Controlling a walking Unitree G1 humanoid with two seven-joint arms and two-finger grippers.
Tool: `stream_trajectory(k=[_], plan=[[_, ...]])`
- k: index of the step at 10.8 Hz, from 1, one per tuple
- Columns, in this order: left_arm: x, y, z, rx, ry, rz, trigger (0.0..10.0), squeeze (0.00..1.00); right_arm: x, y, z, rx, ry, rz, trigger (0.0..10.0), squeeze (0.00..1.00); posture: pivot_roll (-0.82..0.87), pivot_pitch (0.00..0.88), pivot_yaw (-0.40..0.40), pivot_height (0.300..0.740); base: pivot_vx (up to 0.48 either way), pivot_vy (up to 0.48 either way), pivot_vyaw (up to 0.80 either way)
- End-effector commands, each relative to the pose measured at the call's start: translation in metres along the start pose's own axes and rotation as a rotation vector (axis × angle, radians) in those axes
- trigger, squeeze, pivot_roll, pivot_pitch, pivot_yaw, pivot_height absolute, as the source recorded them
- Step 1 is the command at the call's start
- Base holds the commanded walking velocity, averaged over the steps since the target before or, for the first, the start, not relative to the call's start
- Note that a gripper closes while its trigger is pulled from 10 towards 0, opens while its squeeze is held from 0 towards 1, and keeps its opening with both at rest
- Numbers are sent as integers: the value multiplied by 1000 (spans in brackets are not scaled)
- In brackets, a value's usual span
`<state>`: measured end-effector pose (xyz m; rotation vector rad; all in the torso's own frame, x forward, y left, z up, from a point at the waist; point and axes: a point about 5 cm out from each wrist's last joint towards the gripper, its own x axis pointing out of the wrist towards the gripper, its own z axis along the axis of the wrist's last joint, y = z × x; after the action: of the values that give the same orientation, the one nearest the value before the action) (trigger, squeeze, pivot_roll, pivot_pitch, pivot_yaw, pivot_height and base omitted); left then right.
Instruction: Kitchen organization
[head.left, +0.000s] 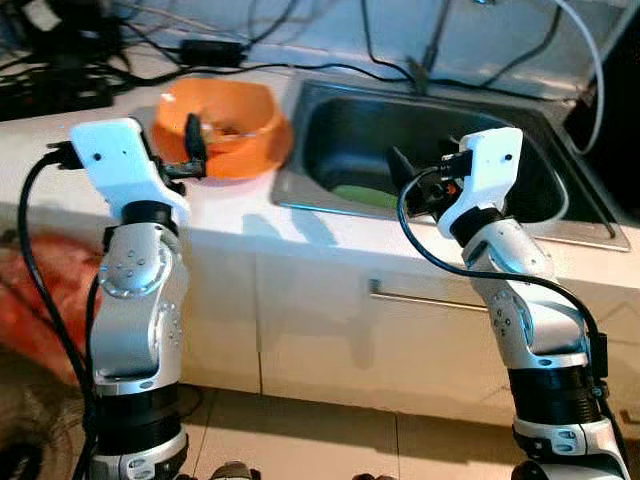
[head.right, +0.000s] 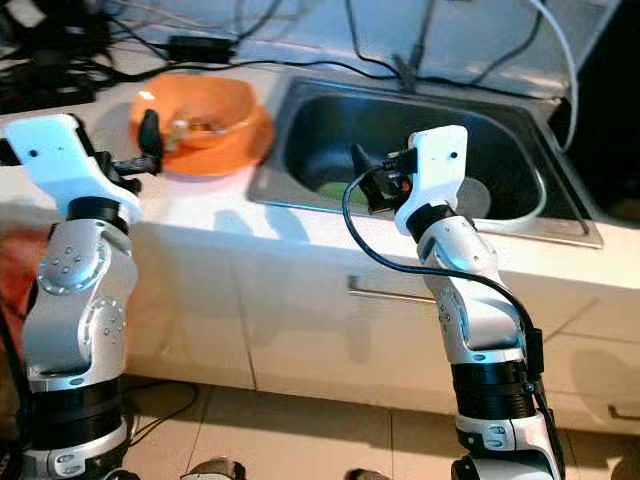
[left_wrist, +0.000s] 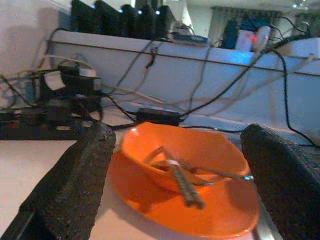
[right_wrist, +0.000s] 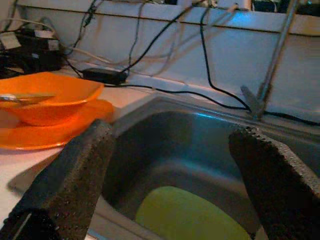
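A white counter (head.left: 230, 215) ran across the scene, with a stainless steel sink (head.left: 330, 120) sunk into it on the right. On the counter just left of the sink sat an orange plastic bowl (head.left: 235, 110) resting on a matching orange plate (head.left: 262, 155), both smooth and glossy. A flat green item (head.left: 365, 196), rounded at its edge, lay on the sink's floor toward the near side.

The left gripper (left_wrist: 177, 175) hung over the counter just near of the bowl, its two rough, black, foam-like fingers (left_wrist: 75, 172) spread wide apart with nothing between them. The right gripper (right_wrist: 170, 185) was held above the near rim of the sink, its fingers (right_wrist: 70, 175) likewise set well apart and empty, with the green item below and beyond them.

The left wrist view looked straight into the bowl and showed what the head views only hinted at: metal cutlery (left_wrist: 185, 177) lying inside it, one piece with a ridged handle, another thin and shiny. The right wrist view showed the sink's curved, dull grey wall, and a thin metal stem (right_wrist: 272, 65) rising at its far rim. Black cables (head.left: 330, 68) trailed along the far edge of the counter against a pale wall. The head views alone took in the white cabinet front below, with its slim metal handle (head.left: 425, 298), and the tiled floor (head.left: 330, 440).
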<state>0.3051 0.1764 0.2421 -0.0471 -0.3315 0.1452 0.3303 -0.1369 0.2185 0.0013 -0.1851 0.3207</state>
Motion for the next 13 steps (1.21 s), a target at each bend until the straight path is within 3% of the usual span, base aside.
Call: stream_trajectory(k=[1, 7, 9, 13], plan=[[1, -4, -2, -7, 17, -23, 10000, 0, 0, -7, 2, -7, 1, -28, 10000, 0, 128, 78, -57, 740, 0, 0, 0], [0, -2, -8, -18, 48, -53, 10000, 0, 1, -7, 1, -8, 4, -37, 10000, 0, 132, 72, -50, 740, 0, 0, 0], [0, 0, -12, -28, 65, -55, 10000, 0, 2, -6, 0, -3, 5, -40, 10000, 0, 135, 68, -44, 740, 0, 0, -800], [2, 6, -2, -34, 10, -36, 10000, 0, 2, -7, 1, -14, -14, -43, 10000, 0, 139, 55, -41, 740, 75, 0, 0]])
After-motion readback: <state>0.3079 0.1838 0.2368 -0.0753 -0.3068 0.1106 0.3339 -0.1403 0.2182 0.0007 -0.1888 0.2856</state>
